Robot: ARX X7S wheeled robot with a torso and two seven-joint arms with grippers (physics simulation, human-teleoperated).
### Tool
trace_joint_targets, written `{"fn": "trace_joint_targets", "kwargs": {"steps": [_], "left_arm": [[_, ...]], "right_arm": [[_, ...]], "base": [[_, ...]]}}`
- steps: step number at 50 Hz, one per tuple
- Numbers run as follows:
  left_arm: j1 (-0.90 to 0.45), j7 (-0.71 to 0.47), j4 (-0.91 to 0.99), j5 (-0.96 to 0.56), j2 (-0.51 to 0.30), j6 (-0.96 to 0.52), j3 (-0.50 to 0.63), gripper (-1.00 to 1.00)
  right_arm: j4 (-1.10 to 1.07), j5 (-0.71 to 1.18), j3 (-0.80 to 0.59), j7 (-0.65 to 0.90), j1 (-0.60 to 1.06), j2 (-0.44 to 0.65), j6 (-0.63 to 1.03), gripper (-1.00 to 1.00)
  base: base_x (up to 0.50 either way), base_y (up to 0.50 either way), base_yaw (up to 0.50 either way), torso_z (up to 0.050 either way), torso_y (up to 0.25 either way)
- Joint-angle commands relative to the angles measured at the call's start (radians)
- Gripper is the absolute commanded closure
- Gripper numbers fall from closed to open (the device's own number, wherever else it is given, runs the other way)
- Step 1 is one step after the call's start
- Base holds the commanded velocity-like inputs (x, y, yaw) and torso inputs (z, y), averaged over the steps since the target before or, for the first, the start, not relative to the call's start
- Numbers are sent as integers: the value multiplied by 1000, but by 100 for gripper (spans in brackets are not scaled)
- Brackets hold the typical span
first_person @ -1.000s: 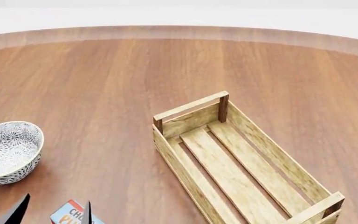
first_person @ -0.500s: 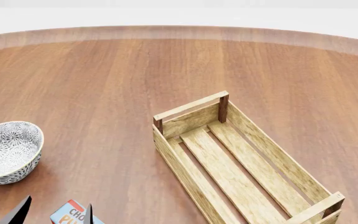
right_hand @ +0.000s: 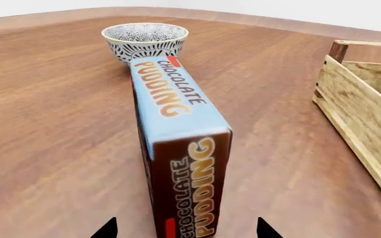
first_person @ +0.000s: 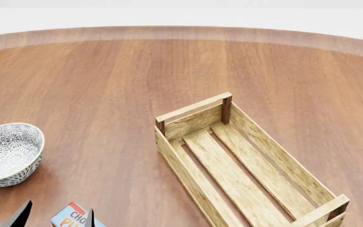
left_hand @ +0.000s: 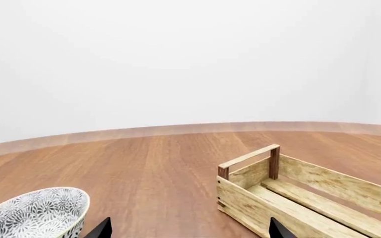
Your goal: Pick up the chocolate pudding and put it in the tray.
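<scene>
The chocolate pudding [right_hand: 177, 114] is a light-blue carton with orange lettering and dark brown sides, lying on the wooden table. My right gripper [right_hand: 184, 230] is open, with its two dark fingertips either side of the carton's near end and a gap on each side. The carton's corner shows at the bottom edge of the head view [first_person: 72, 216], between two dark fingertips that appear to be my right gripper [first_person: 56, 213]. The left gripper [left_hand: 188, 230] is open and empty. The tray [first_person: 194, 109] is a light-wood slatted crate to the right, empty.
A round white-and-grey patterned bowl [first_person: 8, 151] stands left of the carton, just beyond it in the right wrist view [right_hand: 145, 39]. The tray's end bar [left_hand: 250, 157] lies ahead of the left gripper. The table's curved far edge [first_person: 181, 33] is well away.
The dark fingertips at the bottom of the head view have sunk very slightly. The carton, bowl and tray have not moved.
</scene>
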Motion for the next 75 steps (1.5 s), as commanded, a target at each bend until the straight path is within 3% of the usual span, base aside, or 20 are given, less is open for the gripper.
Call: {"fn": "trace_joint_targets", "kwargs": {"steps": [1, 75], "left_arm": [[7, -5, 3, -4, -6, 7, 5, -100], [-2, -28, -16, -9, -22, 33, 52, -100]], "right_arm": [[120, 18, 2, -6, 56, -32, -45, -100], [255, 69, -90, 30, 190, -81, -65, -100]], "base": [[0, 0, 0, 0, 0], [0, 0, 0, 0, 0]]}}
